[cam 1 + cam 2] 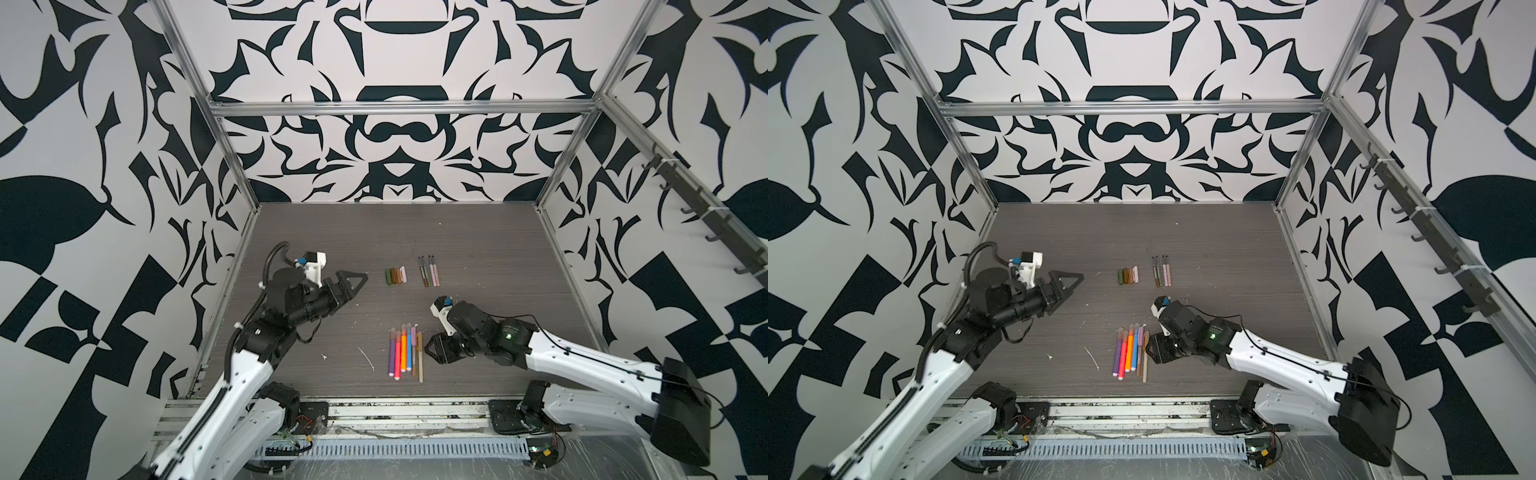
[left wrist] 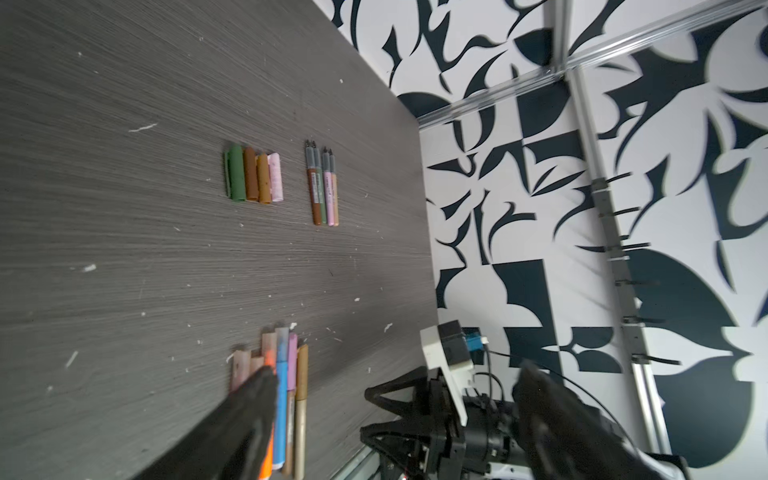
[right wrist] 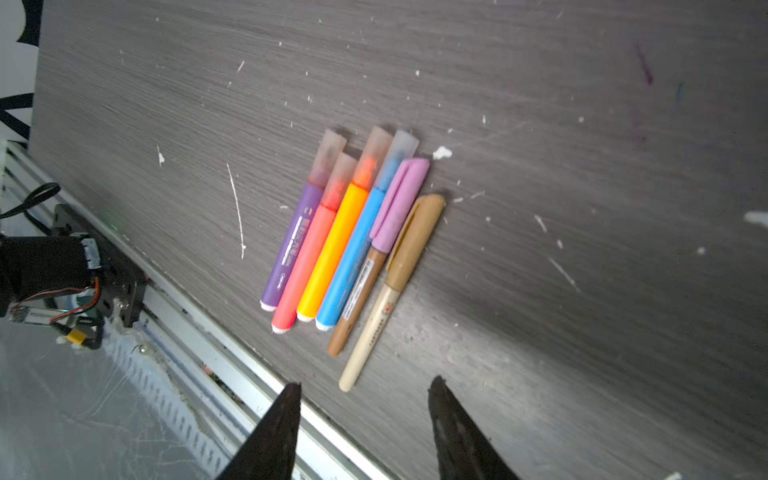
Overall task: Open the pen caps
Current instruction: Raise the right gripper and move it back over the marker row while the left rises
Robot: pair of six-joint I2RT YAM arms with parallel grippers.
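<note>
Four loose pen caps (image 1: 397,275) (image 1: 1128,275) (image 2: 253,176), green, brown, ochre and pink, lie in a row mid-table. Beside them lie four uncapped thin pens (image 1: 429,272) (image 1: 1162,272) (image 2: 324,187). Nearer the front lie six capped pens (image 1: 405,351) (image 1: 1131,349) (image 3: 345,232): four bright ones with translucent caps (image 3: 361,158), one with a lilac cap (image 3: 401,203), one with a tan cap (image 3: 417,241). My left gripper (image 1: 355,284) (image 1: 1069,282) (image 2: 399,370) hovers left of the loose caps, open and empty. My right gripper (image 1: 434,349) (image 1: 1152,349) (image 3: 363,388) is open just right of the capped pens, near the tan one's end.
White scraps (image 3: 237,208) dot the dark wood-grain table (image 1: 478,249). A metal rail (image 1: 407,409) and a slotted cable duct (image 1: 395,449) run along the front edge. Patterned walls close in three sides, with a hook rail (image 1: 698,208) on the right wall.
</note>
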